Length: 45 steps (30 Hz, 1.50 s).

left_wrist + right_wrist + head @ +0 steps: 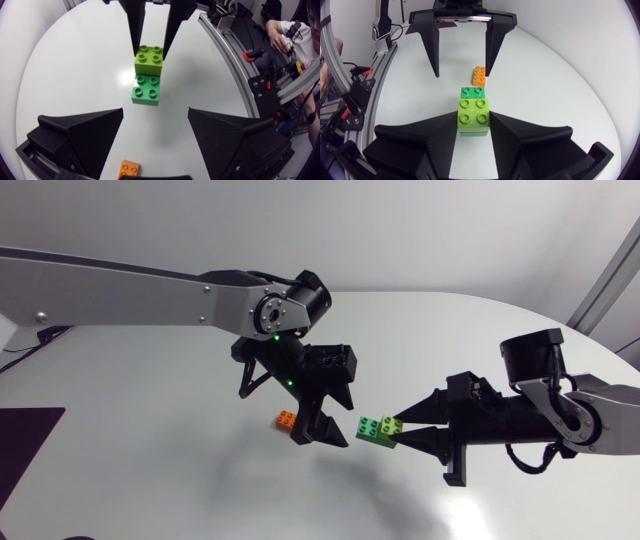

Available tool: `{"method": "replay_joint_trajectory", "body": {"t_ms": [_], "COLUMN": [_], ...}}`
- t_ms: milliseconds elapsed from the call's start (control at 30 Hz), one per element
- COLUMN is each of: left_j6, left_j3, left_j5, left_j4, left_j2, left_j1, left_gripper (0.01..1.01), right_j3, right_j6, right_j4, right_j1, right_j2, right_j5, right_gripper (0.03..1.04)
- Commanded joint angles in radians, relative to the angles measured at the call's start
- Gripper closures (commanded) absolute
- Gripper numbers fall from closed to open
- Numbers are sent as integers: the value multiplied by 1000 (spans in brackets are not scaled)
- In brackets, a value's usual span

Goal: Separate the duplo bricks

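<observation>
A lime brick (474, 113) sits stacked on a darker green brick (471, 92), which sticks out ahead of it. My right gripper (474, 122) is shut on the lime brick from both sides. In the head view the pair (377, 430) lies at the tips of the right gripper (399, 431). My left gripper (320, 438) stands open just left of the pair, its fingers pointing down. In the left wrist view the green brick (146, 89) and the lime brick (149, 59) lie ahead of the open left gripper (155, 114). A small orange brick (287, 419) lies on the table beside the left gripper.
The white table (160, 480) has a rounded edge at the right. A dark mat (25, 435) lies at its left edge. The orange brick (479, 76) lies between the left gripper's fingers (432, 50) as seen from the right wrist.
</observation>
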Motion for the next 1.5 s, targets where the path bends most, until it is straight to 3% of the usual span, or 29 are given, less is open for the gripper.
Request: {"method": "replay_joint_trajectory", "body": {"t_ms": [0, 933, 1200, 1333, 1467], "left_j6": [-21, -46, -44, -40, -26], "left_j3": [-18, 90, 91, 88, 76], "left_j5": [25, 27, 31, 31, 31], "left_j4": [-20, 36, 36, 33, 33], "left_j2": [-25, 105, 112, 112, 112], "left_j1": [-17, -51, -56, -57, -65], "left_gripper": [131, 166, 461, 728, 756], "right_j3": [7, 2, 6, 1, -5], "right_j6": [18, 45, 47, 45, 44], "right_j4": [8, -18, -12, -11, -11], "right_j1": [-8, 30, 35, 35, 35], "right_j2": [16, -27, -15, -15, -21], "right_j5": [-19, -62, -62, -63, -63], "right_gripper": [820, 820, 820, 820, 820]}}
